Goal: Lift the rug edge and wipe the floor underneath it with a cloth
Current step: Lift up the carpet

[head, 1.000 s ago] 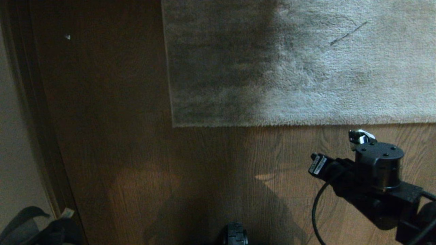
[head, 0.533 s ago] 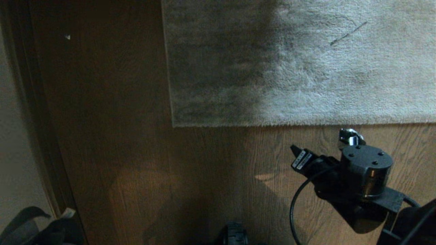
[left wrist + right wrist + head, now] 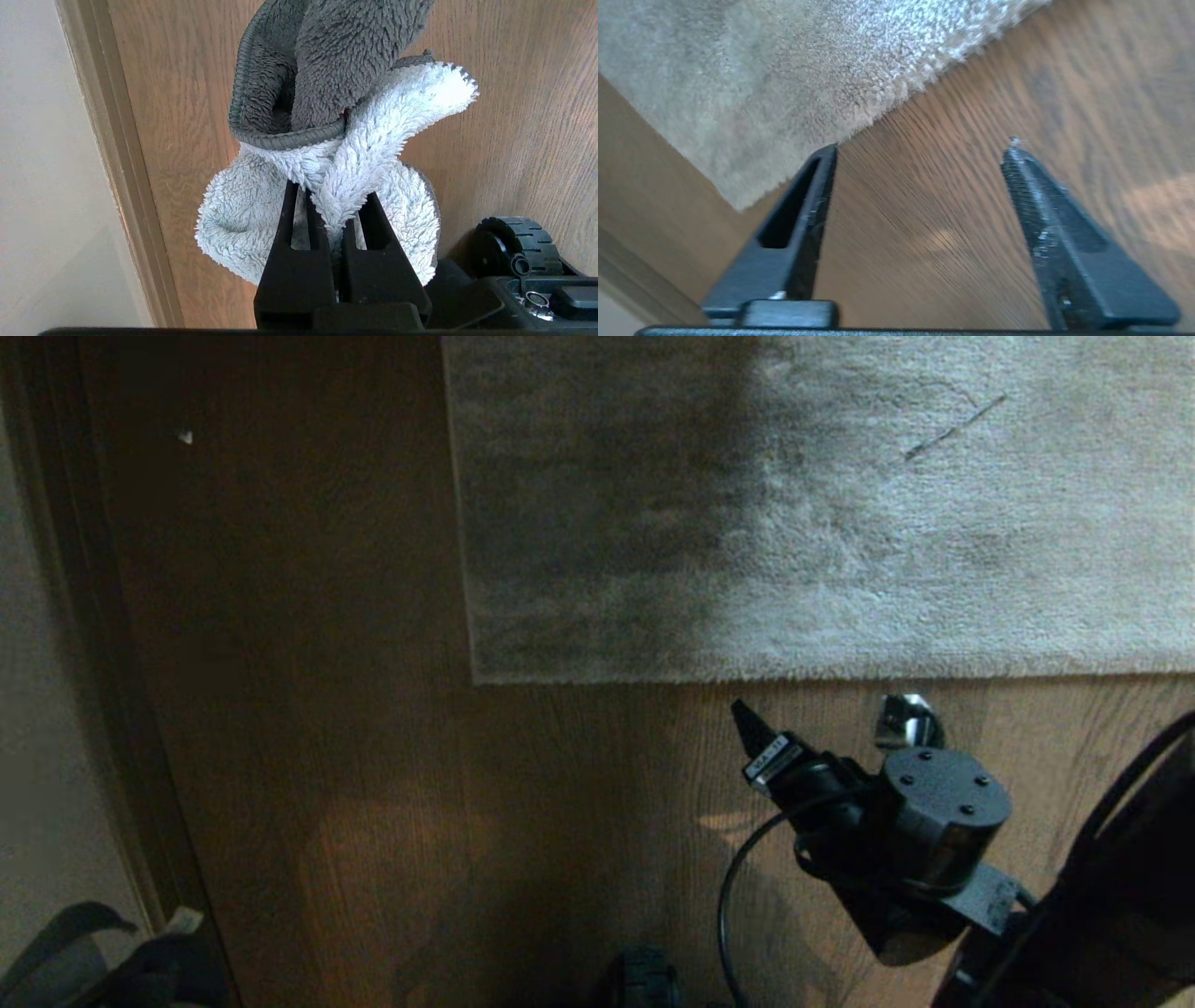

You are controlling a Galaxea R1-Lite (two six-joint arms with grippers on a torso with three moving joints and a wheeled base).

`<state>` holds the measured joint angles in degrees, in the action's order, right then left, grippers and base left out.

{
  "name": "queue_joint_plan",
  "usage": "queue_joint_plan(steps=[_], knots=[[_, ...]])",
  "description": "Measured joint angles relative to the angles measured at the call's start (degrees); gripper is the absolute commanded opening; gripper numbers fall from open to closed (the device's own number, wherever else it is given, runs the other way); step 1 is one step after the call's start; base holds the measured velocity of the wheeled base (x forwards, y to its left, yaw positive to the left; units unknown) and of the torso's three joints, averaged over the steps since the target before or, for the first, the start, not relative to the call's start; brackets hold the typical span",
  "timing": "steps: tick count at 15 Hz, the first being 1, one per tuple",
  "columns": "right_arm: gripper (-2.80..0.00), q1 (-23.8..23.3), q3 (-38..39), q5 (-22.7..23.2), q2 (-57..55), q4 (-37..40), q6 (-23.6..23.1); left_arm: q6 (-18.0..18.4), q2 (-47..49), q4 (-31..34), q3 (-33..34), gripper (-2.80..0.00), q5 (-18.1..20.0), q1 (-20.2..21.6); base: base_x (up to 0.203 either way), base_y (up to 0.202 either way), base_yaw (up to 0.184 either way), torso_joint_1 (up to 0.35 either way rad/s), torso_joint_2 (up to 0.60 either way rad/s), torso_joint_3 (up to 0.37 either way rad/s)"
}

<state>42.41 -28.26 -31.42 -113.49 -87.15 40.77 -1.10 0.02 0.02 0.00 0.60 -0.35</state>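
Observation:
The pale plush rug (image 3: 840, 523) lies flat across the far part of the brown wood floor (image 3: 373, 756). The rug edge (image 3: 794, 678) runs straight and ends in a square corner at the left. My right gripper (image 3: 826, 723) hovers over bare floor just short of that edge, open, with nothing between its fingers. In the right wrist view the right gripper (image 3: 920, 147) faces the rug edge (image 3: 896, 100) at a slant, one fingertip close to it. My left gripper (image 3: 331, 198), parked near the base, is shut on the white and grey cloth (image 3: 359, 135).
A pale wall with a dark baseboard (image 3: 84, 709) runs along the left. The held cloth shows at the bottom left. My base's black wheel (image 3: 514, 242) sits beside the cloth. A small white speck (image 3: 185, 437) lies on the floor at far left.
My right arm has swung left along the floor in front of the rug edge, and its jaws have gone from shut to open. The rug and the left arm have not moved.

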Motion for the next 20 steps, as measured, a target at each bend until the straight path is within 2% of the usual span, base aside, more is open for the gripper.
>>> queue_joint_plan(steps=[8, 14, 20], knots=[[0.0, 0.4, -10.5, -0.6, -7.1, 0.0, -0.1, 0.0, 0.0, 0.0, 0.0, -2.8, 0.0, 0.0, 0.0, 0.0, 0.0, 0.0, 0.0, 0.0], [0.0, 0.4, -19.4, -0.9, -11.5, 0.0, -2.0, 0.0, 0.0, 0.0, 0.0, -2.8, 0.0, 0.0, 0.0, 0.0, 0.0, 0.0, 0.0, 0.0], [0.0, 1.0, -22.5, -0.8, -14.2, -0.1, -2.0, 0.0, 0.0, 0.0, 0.0, -2.8, 0.0, 0.0, 0.0, 0.0, 0.0, 0.0, 0.0, 0.0]])
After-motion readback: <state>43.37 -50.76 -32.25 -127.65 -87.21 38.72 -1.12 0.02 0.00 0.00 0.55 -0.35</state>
